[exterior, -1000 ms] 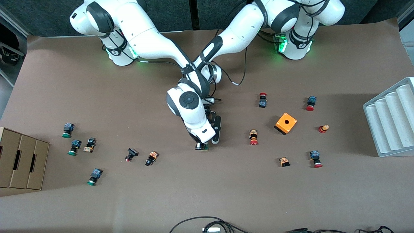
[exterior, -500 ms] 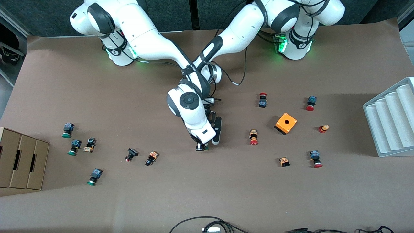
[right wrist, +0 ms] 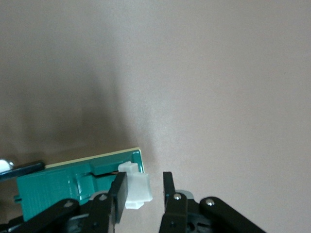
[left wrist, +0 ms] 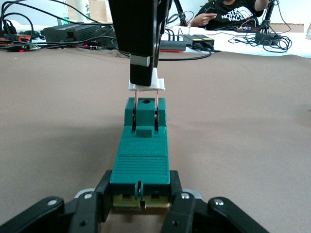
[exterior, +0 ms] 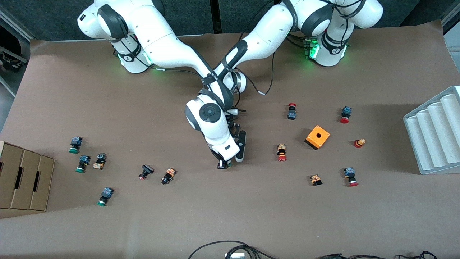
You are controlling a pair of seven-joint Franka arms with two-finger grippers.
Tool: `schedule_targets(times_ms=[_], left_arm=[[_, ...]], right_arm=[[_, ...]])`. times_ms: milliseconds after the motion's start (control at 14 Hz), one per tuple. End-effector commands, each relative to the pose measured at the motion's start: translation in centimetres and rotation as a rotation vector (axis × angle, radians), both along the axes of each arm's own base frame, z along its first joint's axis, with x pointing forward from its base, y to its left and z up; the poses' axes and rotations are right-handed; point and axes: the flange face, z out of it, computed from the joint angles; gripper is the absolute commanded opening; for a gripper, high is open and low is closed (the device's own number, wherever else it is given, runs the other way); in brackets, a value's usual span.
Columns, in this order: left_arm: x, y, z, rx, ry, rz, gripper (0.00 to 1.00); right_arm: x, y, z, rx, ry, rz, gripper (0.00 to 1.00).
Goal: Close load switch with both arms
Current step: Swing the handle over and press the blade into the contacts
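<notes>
The load switch [left wrist: 143, 145] is a narrow dark-green block lying on the brown table, and only its end [exterior: 224, 164] shows under the crossed arms in the front view. My left gripper [left wrist: 141, 191] is shut on one end of the block, a finger [left wrist: 103, 191] on each side. My right gripper [right wrist: 143, 187] comes down from above at the block's other end [right wrist: 63, 182]. It is part open at the white tab [right wrist: 136, 190], which stands raised above the green body [left wrist: 146, 86]. In the front view the right hand [exterior: 223, 145] hides most of the left gripper.
An orange cube [exterior: 317, 137] and several red-capped push-buttons [exterior: 281, 152] lie toward the left arm's end. Green-capped ones [exterior: 82, 163] and a cardboard box [exterior: 21, 180] lie toward the right arm's end. A white ribbed tray [exterior: 435, 129] stands at the table edge.
</notes>
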Motion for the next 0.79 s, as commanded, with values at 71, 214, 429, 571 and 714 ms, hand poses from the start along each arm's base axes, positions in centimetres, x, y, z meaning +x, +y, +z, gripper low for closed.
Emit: schedule_targets(times_ms=[71,214,429,571,714], left_arm=[[-0.09,0.08,-1.01,0.012,0.002,-0.015,0.32],[-0.09,0.08,-1.01,0.012,0.002,-0.015,0.32],[-0.09,0.08,-1.01,0.012,0.002,-0.015,0.32],[-0.09,0.08,-1.01,0.012,0.002,-0.015,0.32],[-0.09,0.08,-1.01,0.012,0.002,-0.015,0.32]], right_arm=[[1.11,0.24,-0.38,0.002,-0.037,-0.006,0.37],[1.13,0.29,-0.47,0.001,-0.038,-0.005,0.37],[1.19,0.42,-0.57,0.001,-0.040,-0.003,0.37],[1.32,0.27,-0.55,0.001,-0.040,-0.006,0.37],[1.77,-0.29,-0.73,0.000,-0.039,-0.015,0.37]])
